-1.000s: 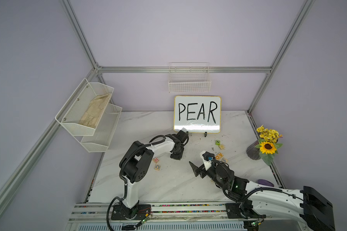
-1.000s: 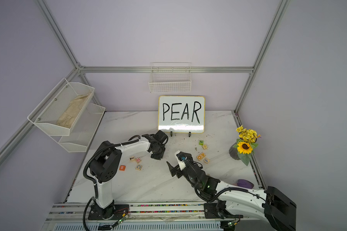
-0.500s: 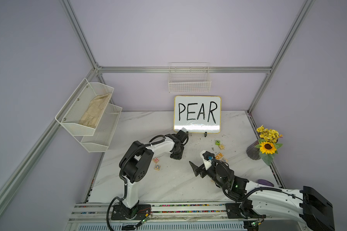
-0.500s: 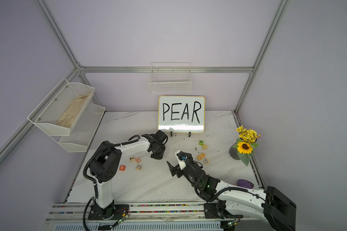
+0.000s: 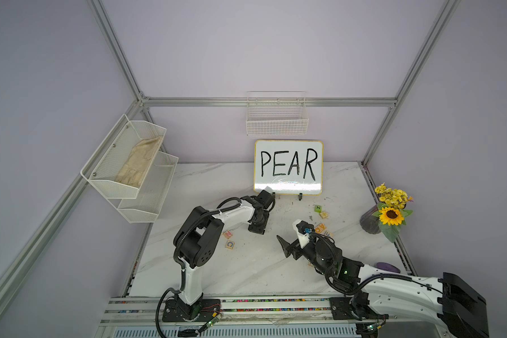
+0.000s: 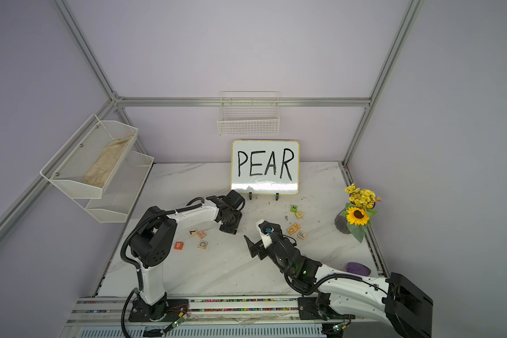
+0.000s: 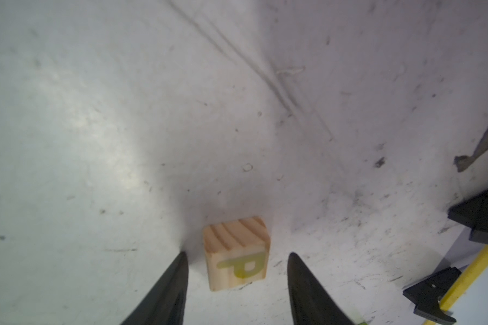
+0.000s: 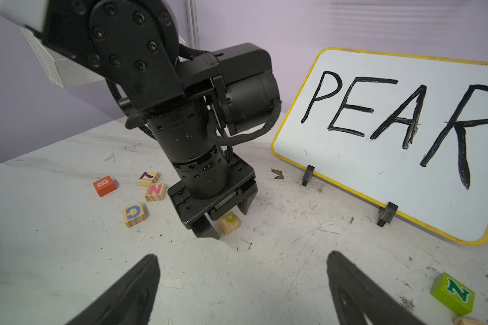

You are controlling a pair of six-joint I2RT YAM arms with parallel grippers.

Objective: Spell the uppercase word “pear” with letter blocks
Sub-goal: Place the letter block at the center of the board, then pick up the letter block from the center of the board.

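A pale wooden letter block with a yellow P [image 7: 237,253] stands on the marble table in front of the whiteboard, also seen in the right wrist view [image 8: 230,223]. My left gripper [image 7: 237,254] [image 5: 258,229] [image 6: 229,229] points down over it, open, with a gap between the block and each finger. A pale block with an orange A [image 5: 320,227] [image 6: 293,228] lies further right, behind my right gripper. That right gripper [image 8: 243,254] [image 5: 287,247] [image 6: 253,244] hovers open over bare table with nothing between its fingers.
Near the left arm lie an orange B cube [image 6: 178,245], a 7 block [image 6: 193,232], a pink N block [image 6: 201,234] and a blue C block [image 6: 202,244]. A green N cube [image 6: 294,208] and an F block [image 6: 301,234] lie right. The whiteboard [image 5: 289,166] stands behind, a flower vase [image 5: 369,224] at the right edge.
My left gripper's jaws have spread apart, letting go of the P block, which now stands free on the table. The right arm has hardly moved.
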